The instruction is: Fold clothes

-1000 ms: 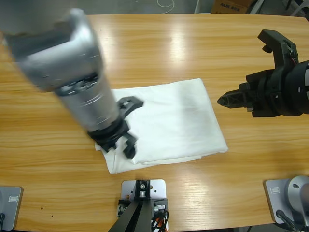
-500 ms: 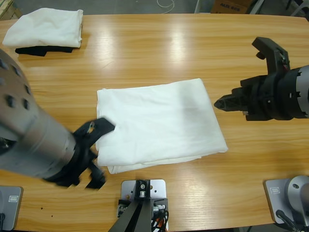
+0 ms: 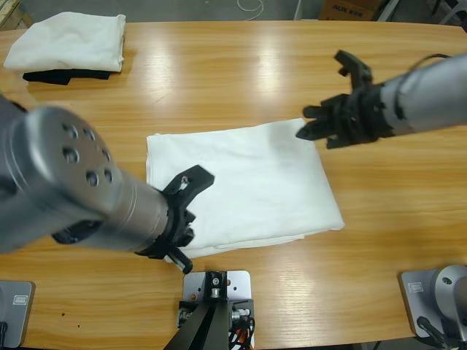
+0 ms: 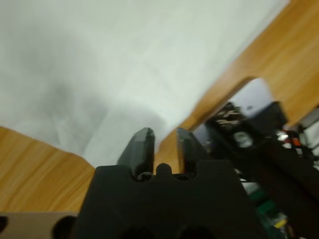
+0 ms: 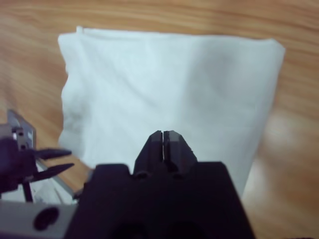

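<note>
A folded white shirt (image 3: 252,182) lies flat mid-table and fills both wrist views (image 4: 99,64) (image 5: 164,79). My left gripper (image 3: 179,252) hovers at its near left edge, close to the table's front. In the left wrist view the left gripper (image 4: 163,139) has its jaws a little apart, open, with nothing between them. My right gripper (image 3: 303,131) reaches in from the right and hangs over the shirt's far right corner. The right wrist view shows the right gripper (image 5: 163,137) shut and empty, pointing across the cloth.
A second pile of folded white clothes (image 3: 69,40) rests on a dark garment (image 3: 47,75) at the far left corner. A cardboard box (image 3: 350,9) stands beyond the table's far edge. Bare wood (image 3: 241,80) lies behind the shirt.
The left arm swung away from the shirt's near left corner toward the front, then came back to that edge. The right gripper moved left from the table's right side to the shirt's far right corner.
</note>
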